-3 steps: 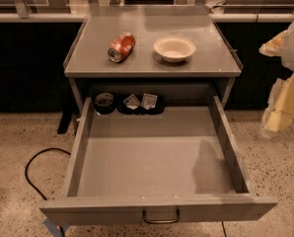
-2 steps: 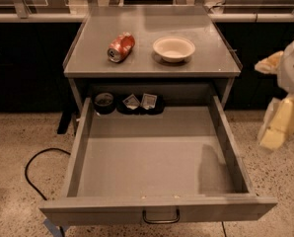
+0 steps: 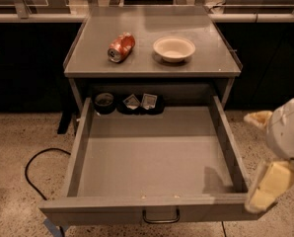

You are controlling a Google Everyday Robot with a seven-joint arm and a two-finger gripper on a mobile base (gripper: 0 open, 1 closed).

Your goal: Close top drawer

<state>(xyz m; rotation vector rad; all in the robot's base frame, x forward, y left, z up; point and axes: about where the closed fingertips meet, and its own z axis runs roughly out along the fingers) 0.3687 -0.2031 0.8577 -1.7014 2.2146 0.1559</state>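
Plainly the gripper point(image 3: 251, 162) is hovering with its two pale fingers point(image 3: 270, 184) spread wide and pinching nothing. The top drawer point(image 3: 152, 164) is lying fully pulled out just to the hand's left. Its right side wall is running close beside the fingers, and its front panel point(image 3: 102, 214) is sitting a little below and left of the lower finger. Whether that finger is touching the corner, I cannot tell.

By my reading, the step in hand is getting in front of that panel. The hand is probably needing to swing round the corner and come toward the wire handle point(image 3: 160, 216), which is sitting well to its left. Pressing flat near the panel's middle is likely to send the drawer in straight, while pushing at the corner is risking a skewed, binding slide.

As for pose, the rounded white wrist point(image 3: 290, 130) is entering from the right. One finger is reaching up and inward above it, and the other is hanging lower. Both are pointing leftward at the drawer.
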